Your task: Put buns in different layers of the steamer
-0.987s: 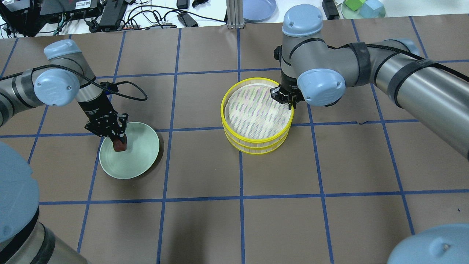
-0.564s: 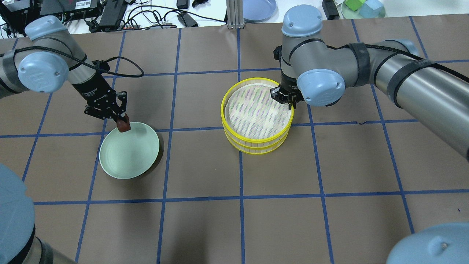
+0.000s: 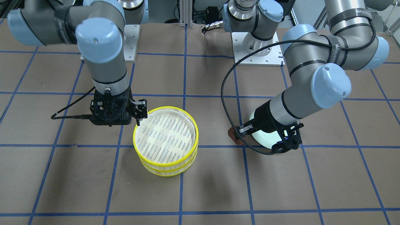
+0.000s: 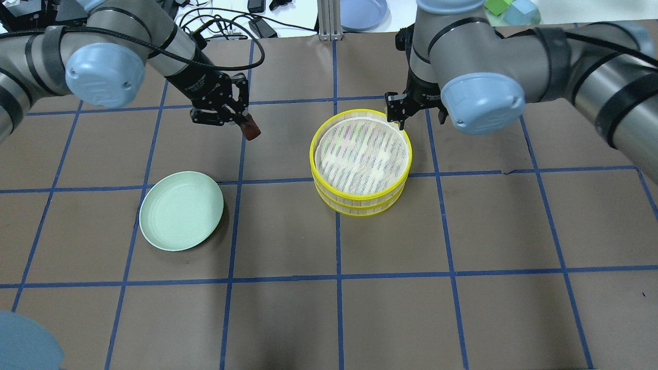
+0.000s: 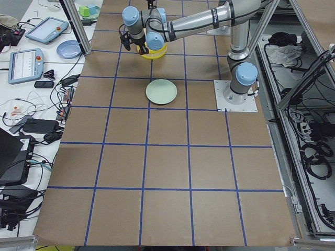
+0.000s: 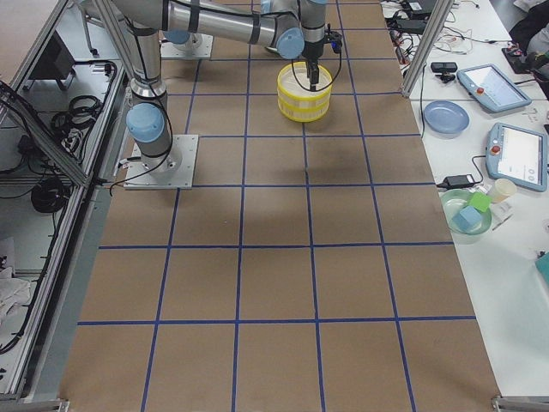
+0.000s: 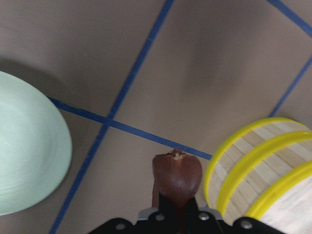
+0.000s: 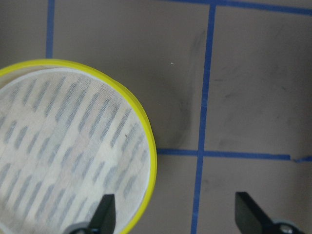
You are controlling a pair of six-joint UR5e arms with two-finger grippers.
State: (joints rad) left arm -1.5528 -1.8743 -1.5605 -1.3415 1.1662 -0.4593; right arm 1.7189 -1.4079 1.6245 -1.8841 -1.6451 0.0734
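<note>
The two steamer layers are stacked at the table's middle, the top tray (image 4: 314,165) on the lower tray (image 4: 360,211). The top tray's slatted base is bare. My left gripper (image 4: 245,123) is shut on the dark reddish-brown bun (image 4: 251,131) and holds it in the air left of the stack. The left wrist view shows the bun (image 7: 176,176) between the fingers, close to the yellow rims (image 7: 243,161). My right gripper (image 4: 401,117) is open and empty at the stack's far right rim; its fingers (image 8: 105,212) stand wide apart. The cream-white bun is hidden.
The pale green plate (image 4: 181,210) lies empty at front left of the stack. The table is brown paper with a blue tape grid. Cables, a blue plate (image 4: 362,11) and a dish of blocks (image 4: 509,11) sit beyond the far edge.
My left gripper has lifted the brown bun off the green plate and carried it up, away and right towards the stack. My right gripper has opened and risen straight up from the top tray's rim.
</note>
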